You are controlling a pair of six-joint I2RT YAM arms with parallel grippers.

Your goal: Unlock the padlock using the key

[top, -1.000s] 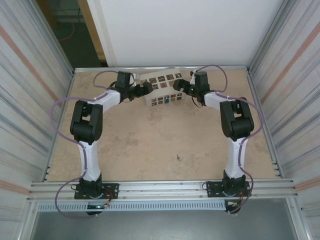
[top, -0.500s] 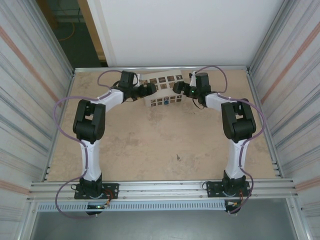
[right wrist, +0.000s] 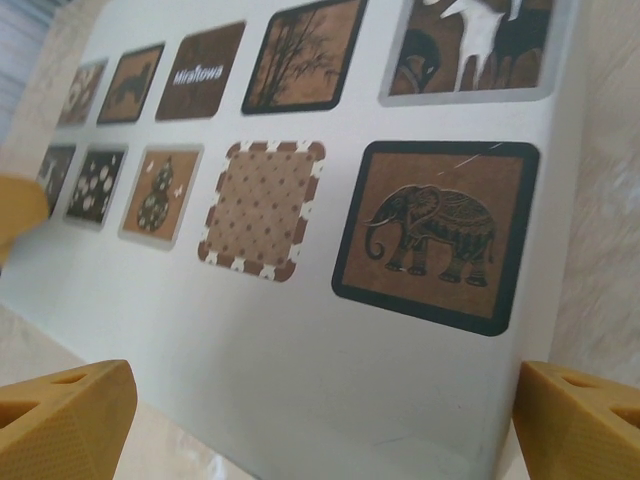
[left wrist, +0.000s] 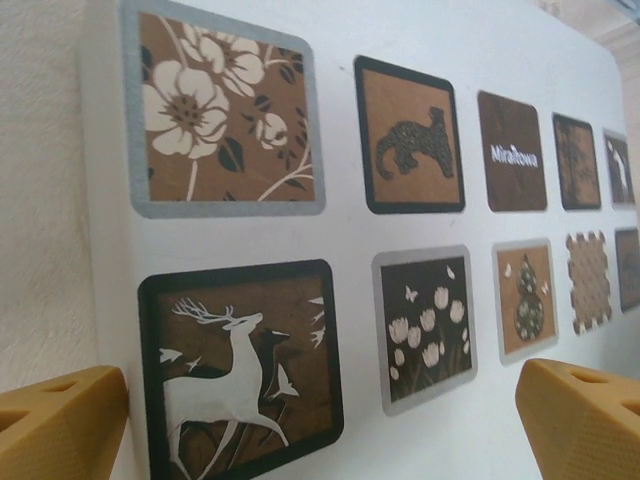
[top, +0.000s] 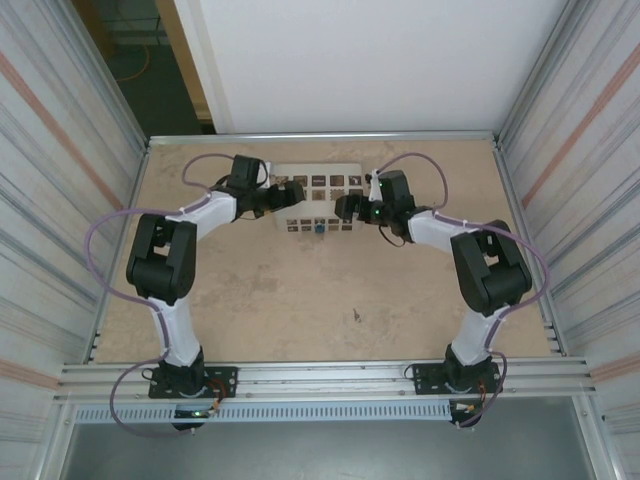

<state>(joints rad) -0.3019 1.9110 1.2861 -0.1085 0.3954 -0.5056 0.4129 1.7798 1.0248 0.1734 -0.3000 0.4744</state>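
Top external: white box (top: 320,172) separates left claw (top: 297,191) and right claw (top: 343,207), both splayed.

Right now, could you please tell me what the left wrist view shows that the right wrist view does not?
Left wrist, readable up close: a leaping deer tile and a flower tile. Right wrist, readable up close: an elephant tile. Both: the white box, its Mirałowa logo tile, a gourd tile and a dotted tile.
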